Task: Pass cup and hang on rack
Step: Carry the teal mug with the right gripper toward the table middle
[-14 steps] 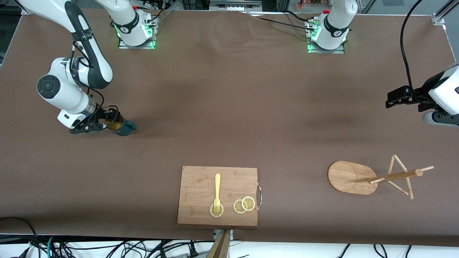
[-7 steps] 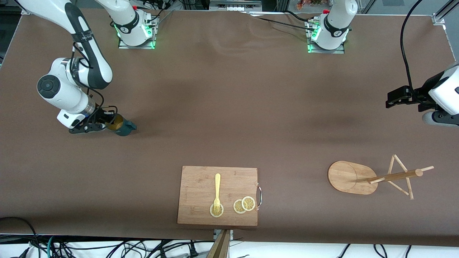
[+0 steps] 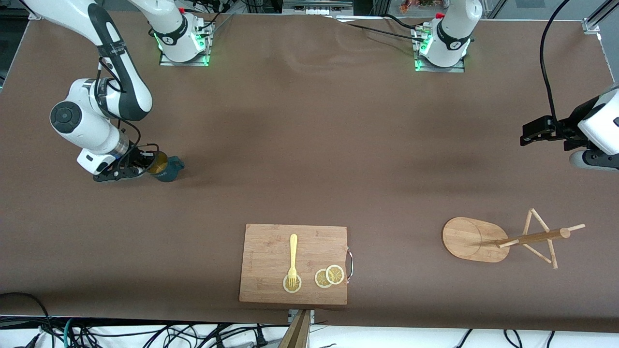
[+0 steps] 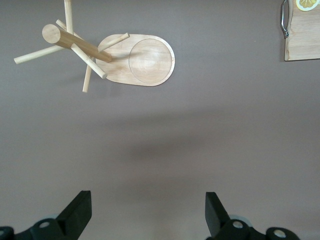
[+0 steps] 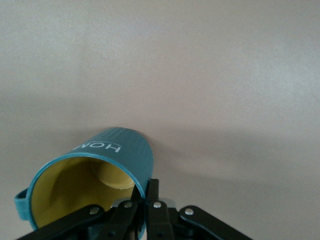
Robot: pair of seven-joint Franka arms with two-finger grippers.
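— Where is the cup (image 3: pixel 167 169) now?

— Toward my right arm's end of the table, well apart from everything else. My right gripper (image 3: pixel 145 166) is clamped on its rim, one finger inside against the yellowish wall, one outside on the ribbed teal side. In my right wrist view the cup (image 5: pixel 92 182) is tipped, its mouth turned toward the camera and its handle sticking out at the side.

— And your left gripper (image 3: pixel 532 133)?

— It waits up in the air over the bare table at my left arm's end, jaws spread wide, nothing between them. My left wrist view shows both fingers (image 4: pixel 80 212) standing apart.

— The rack (image 3: pixel 476 239)?

— Standing on its oval base near the front camera, toward my left arm's end, pegs bare. The cutting board (image 3: pixel 271 241) lies beside it, about mid-table, with a fork (image 3: pixel 293 258) and lemon slices (image 3: pixel 329 276) on it.
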